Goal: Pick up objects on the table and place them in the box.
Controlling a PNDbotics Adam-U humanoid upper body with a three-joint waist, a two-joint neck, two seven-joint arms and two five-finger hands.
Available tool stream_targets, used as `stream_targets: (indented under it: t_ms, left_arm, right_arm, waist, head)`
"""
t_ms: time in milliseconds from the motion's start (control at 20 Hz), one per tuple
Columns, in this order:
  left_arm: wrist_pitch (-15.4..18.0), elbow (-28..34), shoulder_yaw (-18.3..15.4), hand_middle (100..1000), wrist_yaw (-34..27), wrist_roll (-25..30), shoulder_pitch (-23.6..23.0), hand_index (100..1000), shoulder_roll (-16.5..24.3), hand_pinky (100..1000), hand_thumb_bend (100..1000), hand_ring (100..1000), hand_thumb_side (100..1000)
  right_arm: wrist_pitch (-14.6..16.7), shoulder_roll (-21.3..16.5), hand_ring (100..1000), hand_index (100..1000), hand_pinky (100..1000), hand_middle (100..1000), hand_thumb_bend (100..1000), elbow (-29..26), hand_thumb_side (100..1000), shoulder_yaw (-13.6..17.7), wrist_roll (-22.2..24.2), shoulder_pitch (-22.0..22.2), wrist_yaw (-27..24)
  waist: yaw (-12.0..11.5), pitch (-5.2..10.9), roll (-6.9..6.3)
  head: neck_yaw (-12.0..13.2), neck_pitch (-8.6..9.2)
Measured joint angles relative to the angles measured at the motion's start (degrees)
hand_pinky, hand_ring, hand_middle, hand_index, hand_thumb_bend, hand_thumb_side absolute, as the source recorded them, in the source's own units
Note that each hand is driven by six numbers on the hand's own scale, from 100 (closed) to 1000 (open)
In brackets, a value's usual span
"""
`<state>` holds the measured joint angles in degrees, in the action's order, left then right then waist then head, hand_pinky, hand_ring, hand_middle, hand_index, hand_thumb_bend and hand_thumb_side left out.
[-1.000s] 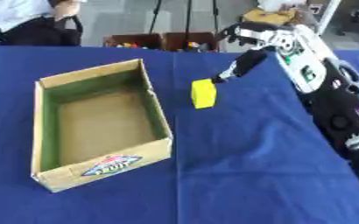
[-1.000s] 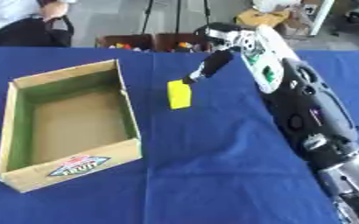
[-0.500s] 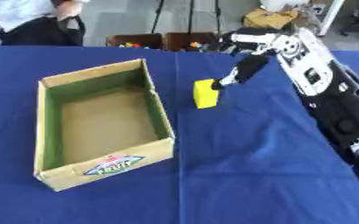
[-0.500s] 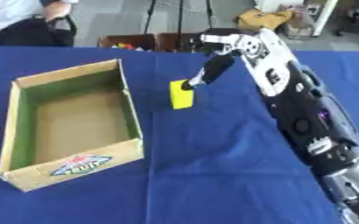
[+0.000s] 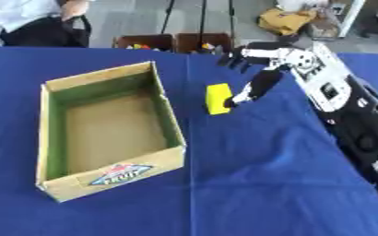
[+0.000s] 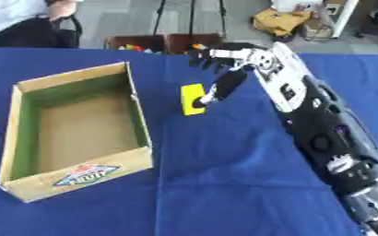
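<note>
The right robot hand (image 5: 253, 69) reaches with fingers spread, thumb close to a yellow block (image 5: 217, 98) standing on the blue tabletop (image 5: 249, 175) just right of the open cardboard box (image 5: 110, 130).

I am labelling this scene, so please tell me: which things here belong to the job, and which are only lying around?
Belong to the job:
- yellow rectangular block, standing on the blue table
- open cardboard box with green inner walls, nothing inside
- right hand, thumb close to the block

Only lying around:
- brown bins with small colourful items beyond the table's far edge
- yellow bag on the floor
</note>
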<state>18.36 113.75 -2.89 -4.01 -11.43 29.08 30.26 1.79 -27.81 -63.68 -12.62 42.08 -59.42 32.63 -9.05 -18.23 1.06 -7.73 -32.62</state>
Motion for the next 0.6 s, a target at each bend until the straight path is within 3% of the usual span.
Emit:
stream_targets:
  t_ms: [350, 600]
  left_arm:
    - [0.01, 0.0, 0.16, 906, -0.07, 0.05, 0.25, 968, -0.03, 747, 100, 922, 1000]
    - [0.07, 0.0, 0.18, 906, -0.13, 0.12, 0.59, 968, -0.04, 748, 100, 923, 1000]
  right_arm:
    - [0.13, -0.14, 928, 935, 849, 903, 532, 0.45, 246, -0.52, 2.08, 0.01, 0.0]
    - [0.31, -0.13, 937, 941, 865, 910, 491, 0.64, 287, -0.46, 0.57, -0.16, 0.38]
  waist:
    - [-0.48, -0.48, 0.18]
    - [-1.02, -0.83, 0.4]
  head:
    - [-0.37, 0.0]
    - [-0.66, 0.02]
